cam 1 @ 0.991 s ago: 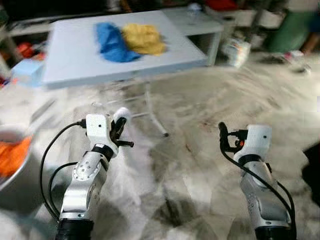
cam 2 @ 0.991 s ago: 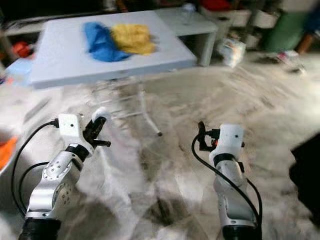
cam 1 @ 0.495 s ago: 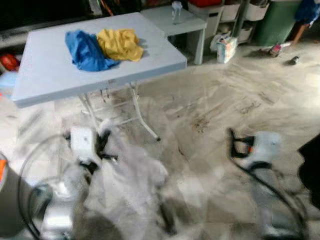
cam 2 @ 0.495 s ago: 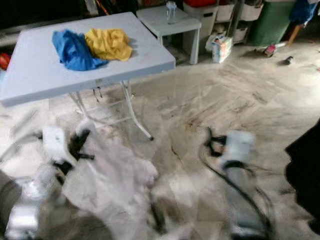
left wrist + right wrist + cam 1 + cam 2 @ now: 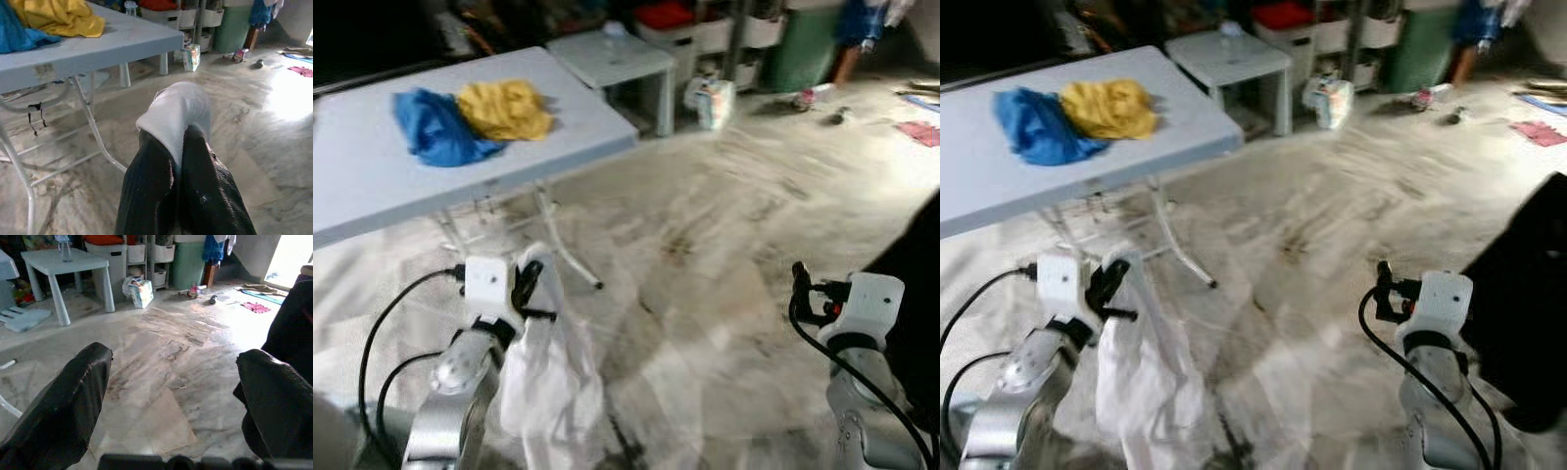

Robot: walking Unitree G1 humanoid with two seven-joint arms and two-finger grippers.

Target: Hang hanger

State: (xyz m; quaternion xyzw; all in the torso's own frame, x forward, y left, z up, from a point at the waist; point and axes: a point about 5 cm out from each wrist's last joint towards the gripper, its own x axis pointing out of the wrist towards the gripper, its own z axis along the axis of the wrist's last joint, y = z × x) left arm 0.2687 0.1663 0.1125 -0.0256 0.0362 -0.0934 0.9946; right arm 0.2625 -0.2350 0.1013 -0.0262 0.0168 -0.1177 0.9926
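My left gripper (image 5: 532, 285) is shut on a bunched fold of a white garment (image 5: 549, 384), which hangs down from the fingers toward the floor. In the left wrist view the white cloth (image 5: 179, 114) bulges out between the two closed black fingers (image 5: 151, 191). My right gripper (image 5: 800, 291) is held low on the right over the marble floor. It is open with nothing in it, and its fingers (image 5: 73, 396) stand wide apart in the right wrist view. I cannot make out a hanger.
A pale folding table (image 5: 372, 186) stands ahead on the left, carrying a blue cloth (image 5: 435, 127) and a yellow cloth (image 5: 504, 108). A small white table (image 5: 612, 59) and storage bins (image 5: 137, 252) stand at the back. A dark shape (image 5: 1528, 284) is at my right.
The camera has swung, so the table now sits further left and the blur has eased. My left gripper still holds the white garment, and the right gripper stays open.
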